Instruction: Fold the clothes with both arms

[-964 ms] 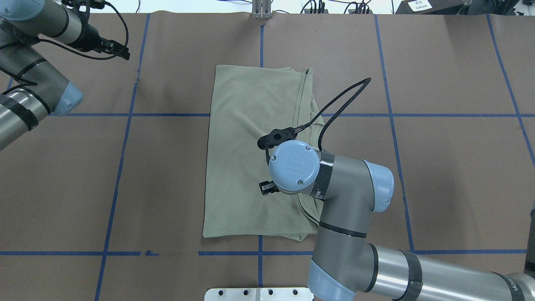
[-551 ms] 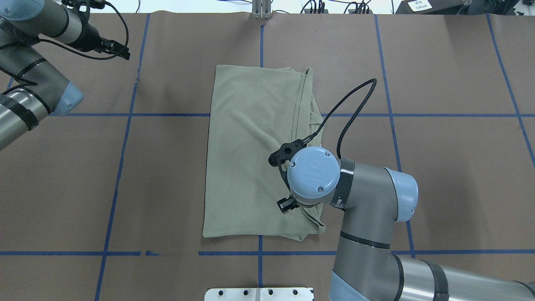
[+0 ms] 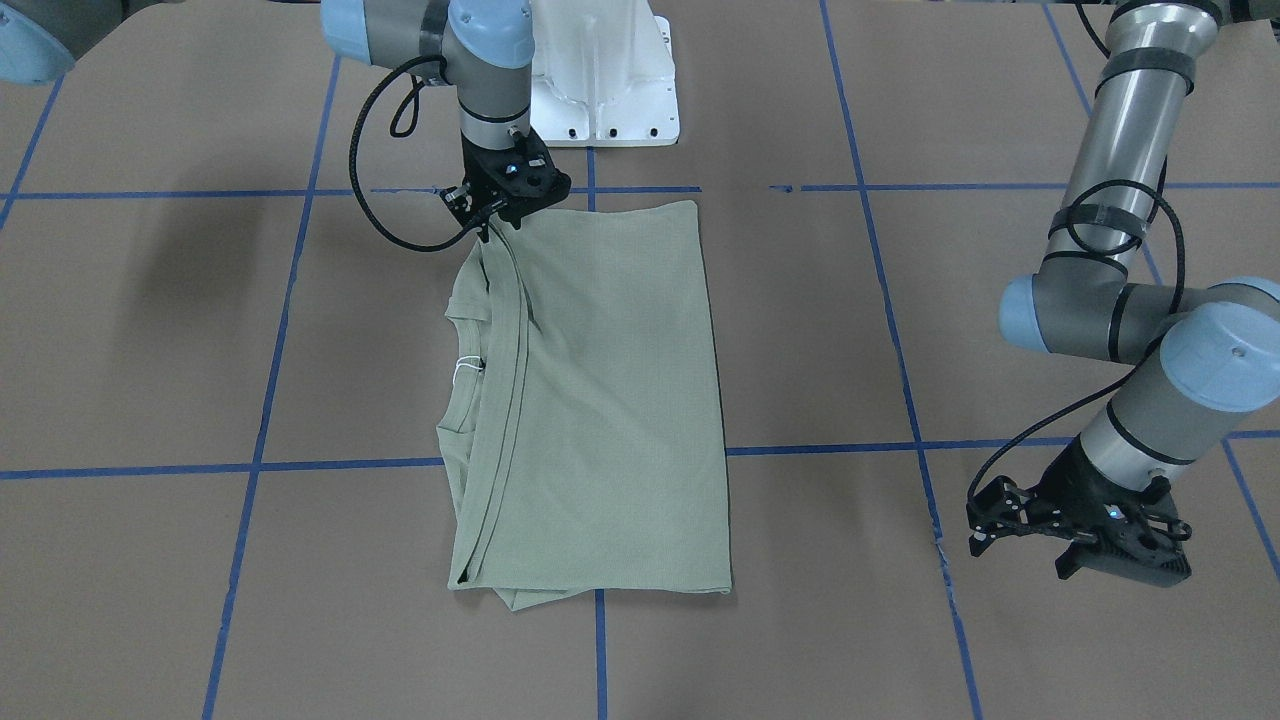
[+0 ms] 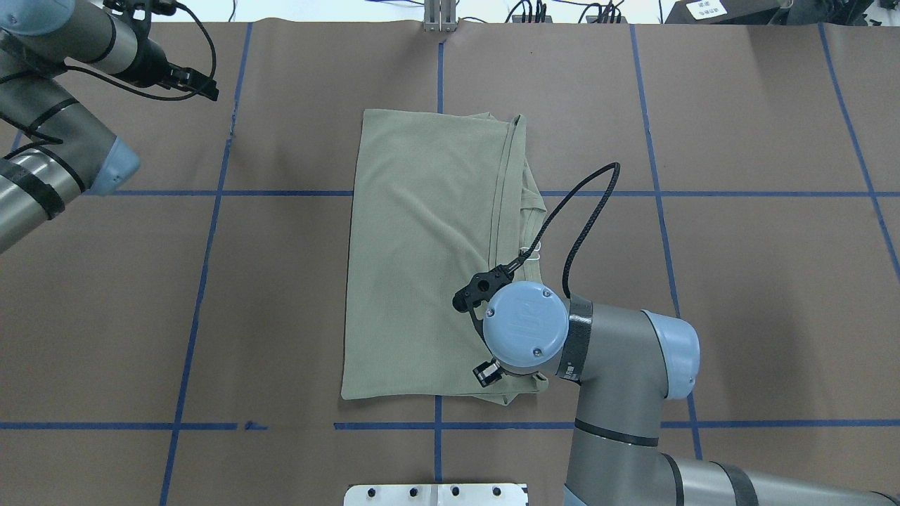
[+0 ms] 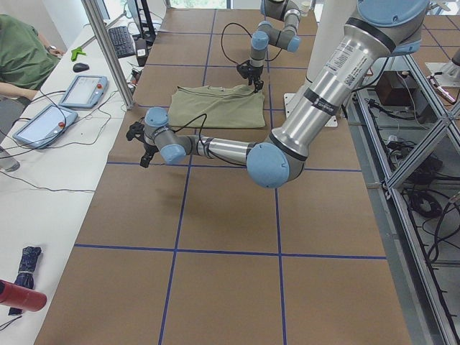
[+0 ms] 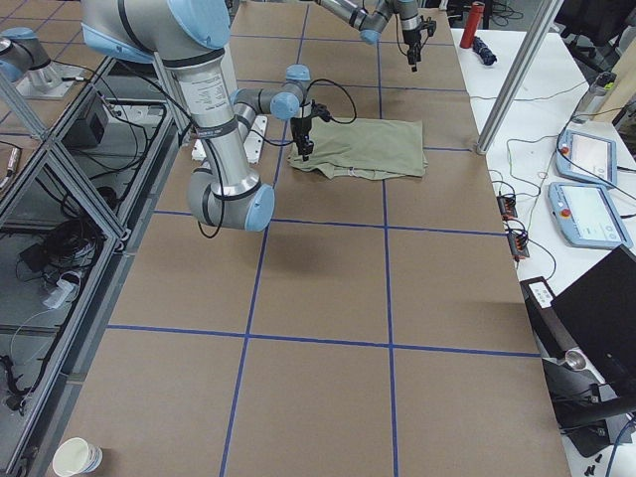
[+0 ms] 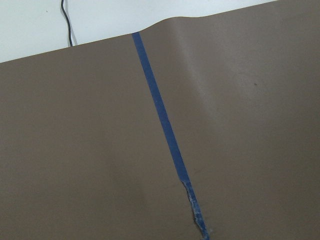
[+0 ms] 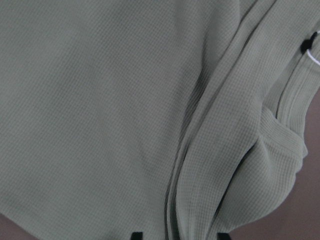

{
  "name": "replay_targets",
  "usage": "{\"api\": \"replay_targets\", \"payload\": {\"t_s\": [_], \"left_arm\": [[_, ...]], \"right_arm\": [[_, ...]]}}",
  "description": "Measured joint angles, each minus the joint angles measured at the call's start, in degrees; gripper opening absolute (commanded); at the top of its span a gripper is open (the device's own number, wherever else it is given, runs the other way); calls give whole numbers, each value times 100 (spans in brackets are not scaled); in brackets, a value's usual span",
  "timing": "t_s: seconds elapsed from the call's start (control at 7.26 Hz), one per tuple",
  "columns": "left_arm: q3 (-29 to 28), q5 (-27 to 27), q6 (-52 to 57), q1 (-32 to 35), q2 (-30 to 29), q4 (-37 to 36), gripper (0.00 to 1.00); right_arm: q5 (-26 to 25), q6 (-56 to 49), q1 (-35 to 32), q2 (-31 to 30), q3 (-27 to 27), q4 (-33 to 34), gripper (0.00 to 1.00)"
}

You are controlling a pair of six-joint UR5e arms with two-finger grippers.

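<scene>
The clothes are one sage-green shirt [image 4: 422, 267], folded into a tall rectangle mid-table, with layered edges and the collar along its right side. A white neck label [image 3: 465, 368] peeks out there. My right gripper [image 3: 497, 232] points straight down over the shirt's [image 3: 610, 400] corner nearest the robot base. In the right wrist view it is open [image 8: 180, 235], with both fingertips at the frame's bottom and the folded edges [image 8: 210, 150] between them. My left gripper [image 4: 207, 88] hovers open and holding nothing over bare table, far left of the shirt.
Brown paper with blue tape lines [image 4: 211, 211] covers the table. The white pedestal base [image 3: 605, 90] stands at the robot's edge. A side bench holds tablets [image 5: 83, 90] and a keyboard, with a seated person [image 5: 21, 57] beside it. A metal post [image 4: 439, 17] stands at the far edge.
My right arm has slid toward the robot base along the shirt's right edge, from its middle to its near corner. The left arm and the shirt have not moved.
</scene>
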State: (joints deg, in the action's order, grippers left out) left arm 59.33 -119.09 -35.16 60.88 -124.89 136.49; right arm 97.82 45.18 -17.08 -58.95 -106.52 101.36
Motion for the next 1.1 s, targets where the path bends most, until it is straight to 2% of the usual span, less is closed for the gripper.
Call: {"api": "replay_targets", "payload": {"t_s": [0.28, 0.83, 1.1], "left_arm": [[0, 0, 0, -4, 3, 19, 100], [2, 0, 0, -6, 9, 37, 100], [4, 0, 0, -6, 9, 43, 100]], "right_arm": [[-7, 0, 7, -55, 2, 6, 0], [-85, 3, -55, -69, -53, 30, 0], [-93, 169, -106, -441, -431, 100, 0]]}}
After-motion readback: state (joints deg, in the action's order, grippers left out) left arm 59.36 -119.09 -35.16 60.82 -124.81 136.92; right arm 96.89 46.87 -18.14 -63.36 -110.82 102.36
